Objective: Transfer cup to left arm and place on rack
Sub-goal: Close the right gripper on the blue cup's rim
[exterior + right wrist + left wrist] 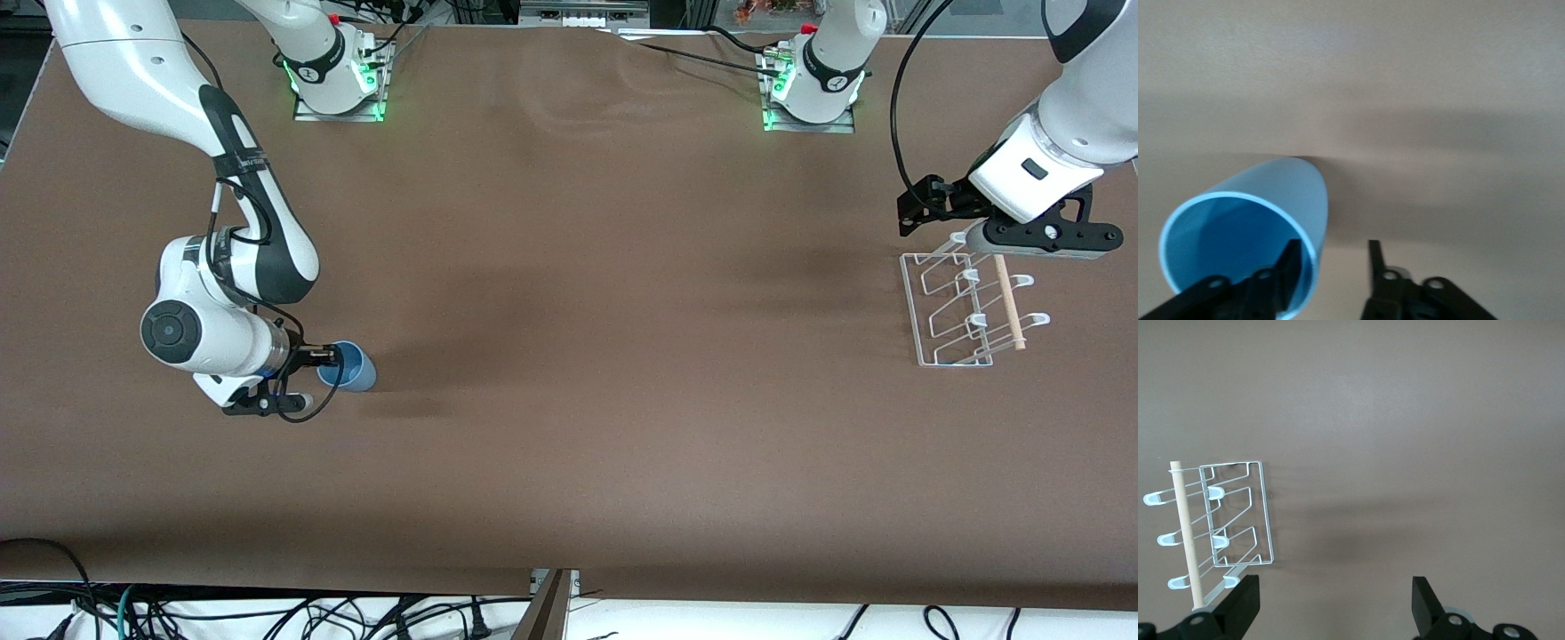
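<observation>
Front view, right arm's end of table [569, 427]: right gripper [327, 357] low, fingers straddling rim of cup [348, 365], one inside, one outside, jaws narrow on wall. Cup standing on table. Left arm's end: left gripper [1331, 600] spread wide, holding nothing, over rack [969, 307]; waiting.

cup [348, 366]: light blue, plain, the inside a deeper blue in shadow
rack [965, 310]: white wire with pale-tipped prongs
dowel [1010, 302]: light natural wood
tabletop [569, 356]: flat brown, unpatterned, with soft darker shadows
right claw [327, 356]: black fingers
left claw [1333, 603]: black fingers
arms: glossy white with black joints
bases at the top edge: green glow
</observation>
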{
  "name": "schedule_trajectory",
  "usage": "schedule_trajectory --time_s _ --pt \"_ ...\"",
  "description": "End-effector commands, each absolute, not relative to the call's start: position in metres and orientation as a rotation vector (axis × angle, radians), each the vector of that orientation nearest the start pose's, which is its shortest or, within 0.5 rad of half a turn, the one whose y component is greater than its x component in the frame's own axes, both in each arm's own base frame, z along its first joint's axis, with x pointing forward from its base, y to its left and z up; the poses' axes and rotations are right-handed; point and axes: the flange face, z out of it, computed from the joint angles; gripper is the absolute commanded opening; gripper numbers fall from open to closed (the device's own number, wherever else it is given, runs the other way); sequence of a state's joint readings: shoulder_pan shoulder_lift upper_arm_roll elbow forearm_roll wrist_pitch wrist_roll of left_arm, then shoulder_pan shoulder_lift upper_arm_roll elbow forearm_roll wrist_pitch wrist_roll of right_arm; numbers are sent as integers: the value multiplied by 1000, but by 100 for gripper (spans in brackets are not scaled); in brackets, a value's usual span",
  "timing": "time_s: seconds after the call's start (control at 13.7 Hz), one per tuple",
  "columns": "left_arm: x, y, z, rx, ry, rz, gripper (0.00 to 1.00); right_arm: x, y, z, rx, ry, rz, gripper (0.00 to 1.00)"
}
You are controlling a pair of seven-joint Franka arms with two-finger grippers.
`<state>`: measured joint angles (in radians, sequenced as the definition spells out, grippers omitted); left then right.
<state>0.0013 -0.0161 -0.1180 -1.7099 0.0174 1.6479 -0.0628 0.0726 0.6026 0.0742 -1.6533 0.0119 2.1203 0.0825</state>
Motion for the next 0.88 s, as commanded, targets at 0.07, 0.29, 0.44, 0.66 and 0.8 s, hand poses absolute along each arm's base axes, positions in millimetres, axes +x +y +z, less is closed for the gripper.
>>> schedule_trajectory --time_s 0.07,0.29,0.44,0.66,0.8 --pt "547 -65 570 -3143 85 110 100 664 98 254 -3068 -39 191 0" --pt "548 -67 566 -3153 88 128 100 673 104 267 -3030 -18 156 0" --pt "548 -67 564 -3152 88 138 100 679 127 288 -2967 -8 121 0" --pt "547 -67 565 -3152 86 141 100 682 169 321 -2809 134 148 0" --pt "548 -67 564 -3152 79 145 100 678 206 338 -2715 251 180 0"
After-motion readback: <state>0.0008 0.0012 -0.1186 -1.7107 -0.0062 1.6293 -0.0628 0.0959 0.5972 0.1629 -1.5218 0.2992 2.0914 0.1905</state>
